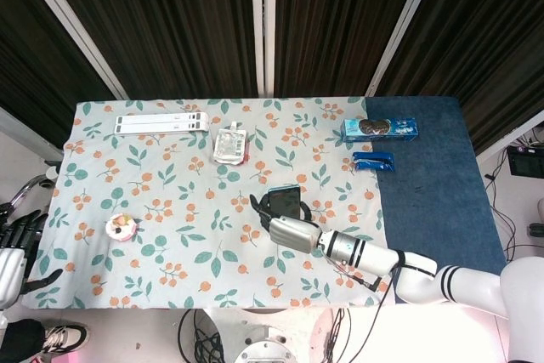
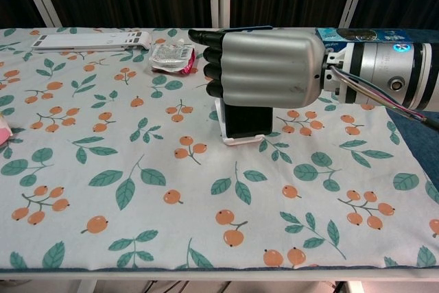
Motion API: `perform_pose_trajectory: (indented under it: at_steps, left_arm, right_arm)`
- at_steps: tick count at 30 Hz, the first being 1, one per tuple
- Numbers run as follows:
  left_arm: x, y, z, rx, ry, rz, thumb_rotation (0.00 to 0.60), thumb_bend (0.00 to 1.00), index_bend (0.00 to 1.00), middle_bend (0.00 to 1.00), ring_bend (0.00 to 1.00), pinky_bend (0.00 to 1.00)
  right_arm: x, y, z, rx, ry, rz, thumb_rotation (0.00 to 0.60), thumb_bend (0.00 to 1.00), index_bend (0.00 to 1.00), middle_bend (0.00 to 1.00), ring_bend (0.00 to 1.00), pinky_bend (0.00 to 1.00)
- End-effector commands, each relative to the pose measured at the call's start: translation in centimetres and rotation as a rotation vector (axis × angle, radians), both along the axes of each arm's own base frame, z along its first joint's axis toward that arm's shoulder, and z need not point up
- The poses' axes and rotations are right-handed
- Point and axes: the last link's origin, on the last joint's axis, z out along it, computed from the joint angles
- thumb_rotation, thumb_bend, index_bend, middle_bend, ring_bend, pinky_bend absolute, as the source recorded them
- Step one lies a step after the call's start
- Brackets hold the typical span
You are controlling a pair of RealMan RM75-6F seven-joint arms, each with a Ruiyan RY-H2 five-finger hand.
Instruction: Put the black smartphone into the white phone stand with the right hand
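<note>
The black smartphone (image 2: 247, 120) stands nearly upright in the white phone stand (image 2: 243, 141) near the middle of the floral cloth. From the head view the smartphone (image 1: 286, 200) shows just beyond my right hand (image 1: 291, 232). In the chest view my right hand (image 2: 264, 63) covers the phone's top with its back to the camera, and its dark fingers (image 2: 206, 53) curl past the phone's left edge, holding it. The thumb side is hidden. My left hand (image 1: 15, 248) hangs off the table's left edge, fingers spread, holding nothing.
A long white strip (image 1: 161, 123) and a silver snack pouch (image 1: 229, 144) lie at the back. A blue biscuit box (image 1: 379, 129) and a small blue packet (image 1: 374, 161) sit on the blue cloth (image 1: 433, 201) to the right. A pink item (image 1: 121, 227) lies at the left.
</note>
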Motion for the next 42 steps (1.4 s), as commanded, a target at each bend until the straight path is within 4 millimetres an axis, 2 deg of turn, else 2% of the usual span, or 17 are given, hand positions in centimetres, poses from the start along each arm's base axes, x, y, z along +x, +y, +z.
perform_pose_trajectory:
  at_steps: [1,17,19,22,26,28,37,40,42]
  left_arm:
    - [0.0,0.0,0.0,0.001,0.001,0.001,0.599,0.00,0.11,0.08,0.09,0.21]
    - [-0.4,-0.2,0.1,0.001,-0.001,0.011,0.600,0.00,0.11,0.08,0.09,0.21]
    - [-0.4,-0.2,0.1,0.001,-0.001,0.013,0.600,0.00,0.11,0.08,0.09,0.21]
    - [-0.5,-0.2,0.1,0.002,-0.001,0.014,0.599,0.00,0.11,0.08,0.09,0.21]
    - [-0.5,-0.2,0.2,0.003,-0.001,0.014,0.599,0.00,0.11,0.08,0.09,0.21]
    - [-0.5,-0.2,0.2,0.004,-0.001,0.013,0.599,0.00,0.11,0.08,0.09,0.21]
    - [-0.5,-0.3,0.3,0.006,0.001,0.014,0.599,0.00,0.11,0.08,0.09,0.21]
    - [-0.5,-0.3,0.3,0.006,0.002,0.013,0.600,0.00,0.11,0.08,0.09,0.21]
    - [-0.4,-0.3,0.3,0.009,0.001,0.011,0.600,0.00,0.11,0.08,0.09,0.21]
  right_arm:
    - [0.1,-0.1,0.1,-0.003,-0.008,0.000,0.600,0.15,0.60,0.39,0.41,0.12]
    - [0.3,-0.3,-0.5,-0.003,-0.010,-0.004,0.600,0.15,0.59,0.38,0.40,0.12]
    - [0.3,-0.4,-0.6,-0.004,-0.013,-0.008,0.600,0.15,0.57,0.36,0.38,0.11]
    - [0.2,-0.5,-0.5,-0.008,-0.013,-0.023,0.600,0.14,0.44,0.29,0.29,0.07]
    - [0.0,-0.8,-0.6,-0.035,0.018,-0.048,0.600,0.08,0.10,0.09,0.05,0.00]
    - [0.1,-0.8,-0.6,-0.037,0.023,-0.055,0.600,0.05,0.00,0.01,0.00,0.00]
    - [0.4,-0.5,-0.1,-0.037,0.007,-0.049,0.600,0.03,0.00,0.00,0.00,0.00]
    - [0.6,-0.3,1.1,-0.046,-0.037,-0.051,0.600,0.02,0.00,0.00,0.00,0.00]
    - [0.5,0.0,2.7,-0.050,-0.108,-0.077,0.600,0.02,0.00,0.00,0.00,0.00]
